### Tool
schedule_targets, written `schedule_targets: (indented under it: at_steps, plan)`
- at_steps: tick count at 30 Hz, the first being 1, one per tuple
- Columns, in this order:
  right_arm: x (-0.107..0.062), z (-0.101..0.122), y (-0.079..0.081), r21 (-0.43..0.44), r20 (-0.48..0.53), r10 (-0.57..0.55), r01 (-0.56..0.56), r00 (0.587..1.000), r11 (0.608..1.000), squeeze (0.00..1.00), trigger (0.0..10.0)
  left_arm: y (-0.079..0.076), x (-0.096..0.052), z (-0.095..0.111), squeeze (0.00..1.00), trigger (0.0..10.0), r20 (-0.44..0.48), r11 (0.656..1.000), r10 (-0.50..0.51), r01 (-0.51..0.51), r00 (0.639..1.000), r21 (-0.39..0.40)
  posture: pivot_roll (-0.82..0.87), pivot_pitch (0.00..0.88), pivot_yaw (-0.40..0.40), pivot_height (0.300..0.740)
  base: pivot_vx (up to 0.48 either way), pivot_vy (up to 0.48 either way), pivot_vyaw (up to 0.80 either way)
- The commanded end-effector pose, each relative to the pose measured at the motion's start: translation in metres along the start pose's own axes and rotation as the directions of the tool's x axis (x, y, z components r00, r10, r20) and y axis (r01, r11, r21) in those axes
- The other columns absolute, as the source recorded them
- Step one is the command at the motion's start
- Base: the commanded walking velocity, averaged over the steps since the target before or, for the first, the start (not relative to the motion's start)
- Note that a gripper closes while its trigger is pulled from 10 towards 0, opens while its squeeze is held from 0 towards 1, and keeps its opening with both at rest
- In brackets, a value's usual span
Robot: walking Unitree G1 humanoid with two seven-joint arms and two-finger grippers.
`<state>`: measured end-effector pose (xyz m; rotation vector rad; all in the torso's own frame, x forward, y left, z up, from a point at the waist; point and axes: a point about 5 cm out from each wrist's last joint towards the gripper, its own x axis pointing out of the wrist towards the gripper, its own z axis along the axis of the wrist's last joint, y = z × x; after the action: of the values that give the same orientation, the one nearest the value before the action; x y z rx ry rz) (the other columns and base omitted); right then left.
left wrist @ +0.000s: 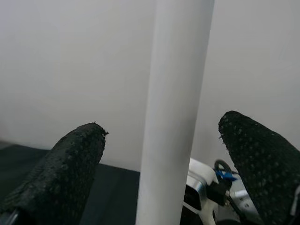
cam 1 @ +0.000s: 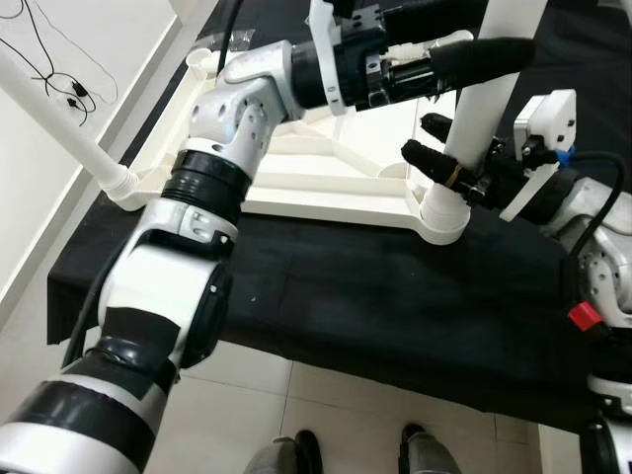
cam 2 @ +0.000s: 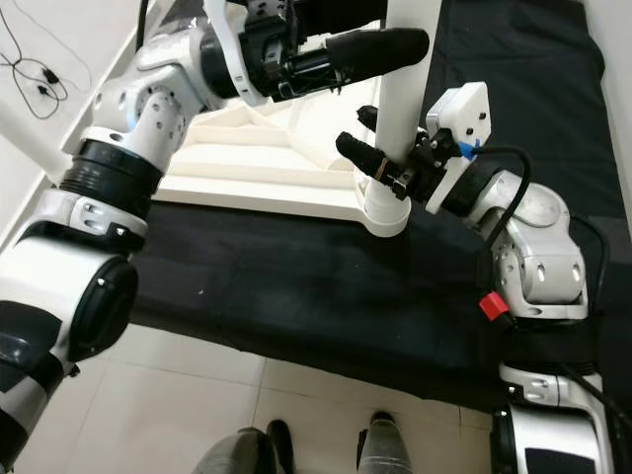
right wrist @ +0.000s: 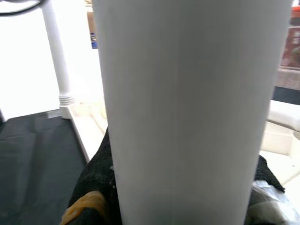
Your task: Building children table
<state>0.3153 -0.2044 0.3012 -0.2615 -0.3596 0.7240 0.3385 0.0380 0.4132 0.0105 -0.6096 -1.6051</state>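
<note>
- Far left of the frame: a fitted white leg point(cam 1: 69, 123) is slanting up and out from the left corner of the upturned white tabletop point(cam 1: 326, 183), which is lying on a black-covered bench point(cam 1: 375, 296).
- Centre top: our left gripper point(cam 1: 484, 49) is reaching across the tabletop to the upper part of the second leg point(cam 1: 481, 114). In the left wrist view its fingers point(left wrist: 75, 168) are standing apart on either side of the leg, not pressing it.
- Right of centre: the second leg is standing upright, long axis vertical, its foot sitting in the corner socket point(cam 1: 441, 212) at the near right of the tabletop.
- Right: our right gripper point(cam 1: 434, 148) is clamped on that leg low down, just above the socket. It is the nearer hand to the joint.
- We are judging the coming move as seating or twisting the leg down along its own axis. The left fingers would draw away from the leg without closing on it.
- Bottom centre: a person's shoes point(cam 1: 306, 449) are showing on the tiled floor, near the bench edge but apart from the arms.
- Upper left: loose cables point(cam 1: 59, 84) are hanging against the wall, well clear.
</note>
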Motion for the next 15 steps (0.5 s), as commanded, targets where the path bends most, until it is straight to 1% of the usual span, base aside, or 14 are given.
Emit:
schedule_targets:
  at_steps: [1, 2, 3, 4, 5, 6, 7, 9, 10, 11, 12, 13, 14, 15]
  plan:
    - [-0.003, -0.017, 0.005, 0.048, -0.053, -0.053, 0.056, 0.997, 0.997, 0.00, 0.0, 0.000, -0.014, 0.013, 1.00, 10.0, 0.035, 1.000, 0.022, -0.023, 0.999, 0.020, -0.03, 0.280, 0.190, 0.740, 0.000, 0.000, 0.00]
    - [-0.005, -0.021, 0.010, 0.047, -0.069, -0.106, 0.109, 0.992, 0.993, 0.00, 0.0, -0.002, -0.023, 0.022, 1.00, 10.0, 0.056, 0.999, 0.046, -0.047, 0.997, 0.026, -0.03, 0.282, 0.185, 0.740, 0.000, 0.000, 0.00]
    - [-0.005, -0.021, 0.010, 0.047, -0.069, -0.106, 0.109, 0.992, 0.993, 0.00, 0.0, -0.002, -0.023, 0.022, 1.00, 10.0, 0.056, 0.999, 0.046, -0.047, 0.997, 0.026, -0.03, 0.282, 0.185, 0.740, 0.000, 0.000, 0.00]
    - [-0.006, -0.025, 0.018, 0.045, -0.104, -0.150, 0.155, 0.983, 0.987, 0.00, 0.0, -0.005, -0.033, 0.030, 1.00, 10.0, 0.076, 0.997, 0.071, -0.073, 0.995, 0.027, -0.03, 0.286, 0.182, 0.740, 0.000, 0.000, 0.00]
    - [-0.006, -0.025, 0.018, 0.045, -0.104, -0.150, 0.155, 0.983, 0.987, 0.00, 0.0, -0.005, -0.033, 0.030, 1.00, 10.0, 0.076, 0.997, 0.071, -0.073, 0.995, 0.027, -0.03, 0.286, 0.182, 0.740, 0.000, 0.000, 0.00]
    - [-0.005, -0.033, 0.028, 0.020, -0.150, -0.201, 0.206, 0.968, 0.978, 0.00, 0.0, -0.009, -0.044, 0.038, 1.00, 10.0, 0.085, 0.993, 0.104, -0.108, 0.991, 0.043, -0.03, 0.287, 0.178, 0.740, 0.000, 0.000, 0.00]
    - [-0.005, -0.033, 0.028, 0.020, -0.150, -0.201, 0.206, 0.968, 0.978, 0.00, 0.0, -0.009, -0.044, 0.038, 1.00, 10.0, 0.085, 0.993, 0.104, -0.108, 0.991, 0.043, -0.03, 0.287, 0.178, 0.740, 0.000, 0.000, 0.00]
    - [-0.007, -0.050, 0.045, -0.083, -0.305, -0.324, 0.314, 0.896, 0.946, 0.00, 0.0, -0.018, -0.065, 0.048, 1.00, 10.0, 0.120, 0.977, 0.201, -0.207, 0.972, 0.040, -0.02, 0.287, 0.174, 0.740, 0.000, 0.000, 0.00]
    - [-0.007, -0.050, 0.045, -0.083, -0.305, -0.324, 0.314, 0.896, 0.946, 0.00, 0.0, -0.018, -0.065, 0.048, 1.00, 10.0, 0.120, 0.977, 0.201, -0.207, 0.972, 0.040, -0.02, 0.287, 0.174, 0.740, 0.000, 0.000, 0.00]
    - [-0.012, -0.061, 0.050, -0.132, -0.412, -0.411, 0.393, 0.813, 0.910, 0.00, 0.0, -0.024, -0.077, 0.049, 1.00, 10.0, 0.110, 0.965, 0.249, -0.255, 0.962, 0.052, -0.02, 0.286, 0.170, 0.740, 0.000, 0.000, 0.00]
    - [-0.012, -0.061, 0.050, -0.132, -0.412, -0.411, 0.393, 0.813, 0.910, 0.00, 0.0, -0.024, -0.077, 0.049, 1.00, 10.0, 0.110, 0.965, 0.249, -0.255, 0.962, 0.052, -0.02, 0.286, 0.170, 0.740, 0.000, 0.000, 0.00]
    - [-0.015, -0.067, 0.057, -0.146, -0.471, -0.454, 0.440, 0.756, 0.886, 0.00, 0.0, -0.031, -0.089, 0.046, 1.00, 10.0, 0.113, 0.949, 0.308, -0.313, 0.945, 0.029, -0.01, 0.289, 0.159, 0.740, 0.000, 0.000, 0.00]
    - [-0.015, -0.067, 0.057, -0.146, -0.471, -0.454, 0.440, 0.756, 0.886, 0.00, 0.0, -0.031, -0.089, 0.046, 1.00, 10.0, 0.113, 0.949, 0.308, -0.313, 0.945, 0.029, -0.01, 0.289, 0.159, 0.740, 0.000, 0.000, 0.00]
    - [-0.017, -0.070, 0.062, -0.147, -0.502, -0.472, 0.466, 0.725, 0.873, 0.00, 0.0, -0.037, -0.096, 0.043, 1.00, 10.0, 0.111, 0.938, 0.343, -0.347, 0.933, 0.014, -0.01, 0.289, 0.159, 0.740, 0.000, 0.000, 0.00]
